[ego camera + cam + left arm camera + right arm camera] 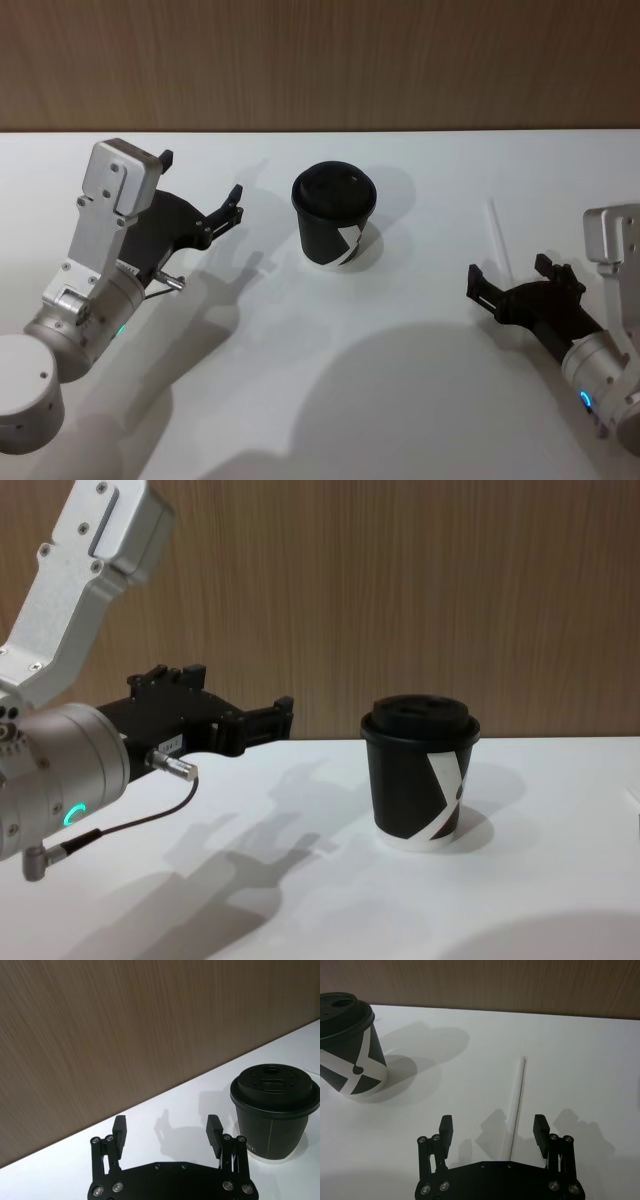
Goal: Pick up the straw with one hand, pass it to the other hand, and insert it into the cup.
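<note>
As I looked in, the right gripper (507,270) hung wide open over the straw (497,232). It lay flat on the table (330,400), running off-centre between the jaws and out ahead. The cup (335,215) stood off to the left, between this gripper and the left gripper (200,175), which was also spread wide and empty. My worry was that the thin straw could roll or skid as the fingers closed, or come up crooked for the pass. Writing? Just a white stripe mark on the cup; the fine print near its base was too small to read.
</note>
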